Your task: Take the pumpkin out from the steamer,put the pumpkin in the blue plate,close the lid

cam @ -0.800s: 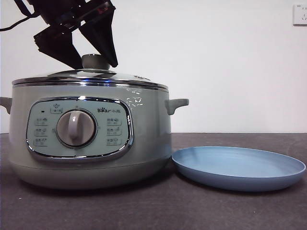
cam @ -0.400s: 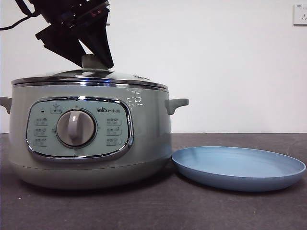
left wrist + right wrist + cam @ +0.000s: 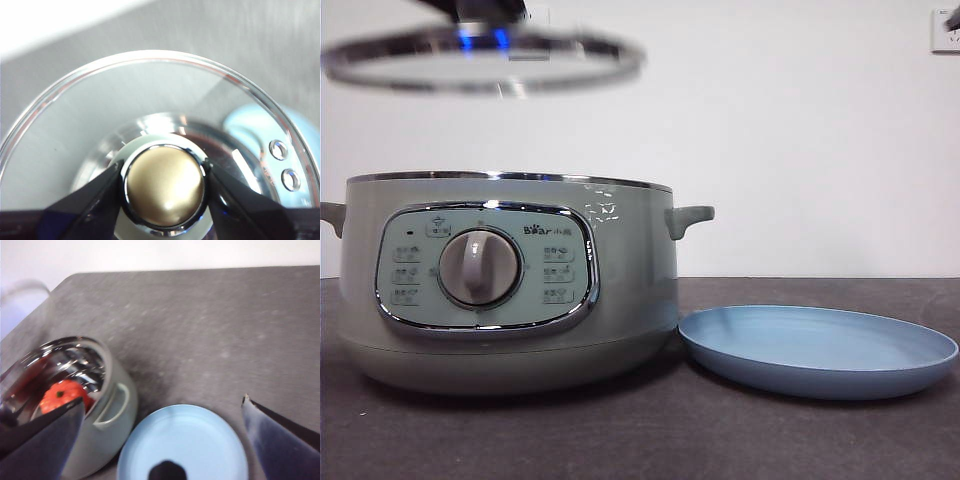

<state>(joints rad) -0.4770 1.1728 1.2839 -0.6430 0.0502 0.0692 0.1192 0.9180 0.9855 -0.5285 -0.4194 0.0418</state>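
The left pincer (image 3: 164, 187) held the round glass lid with its chrome rim (image 3: 480, 58) by the knob, a jaw pressed on either side, and the lid hung level in the air well above the large sage-green steamer pot (image 3: 510, 280), which stood open toward the left end of the worktop (image 3: 640, 430). The small orange-red ribbed pumpkin (image 3: 64, 394) sat inside the pot, low against its shiny inner wall. The wide, shallow light-blue plate (image 3: 818, 350) lay bare just beside the pot, toward the right end. The right pincer (image 3: 162, 440) hovered high over the plate with its jaws spread wide, holding nothing.

The pumpkin looked light and stiff, probably smooth plastic; its ribbed body seemed the surest place to grip, across the widest part, since the stem looked thin. The glass lid was likely heavy and breakable.
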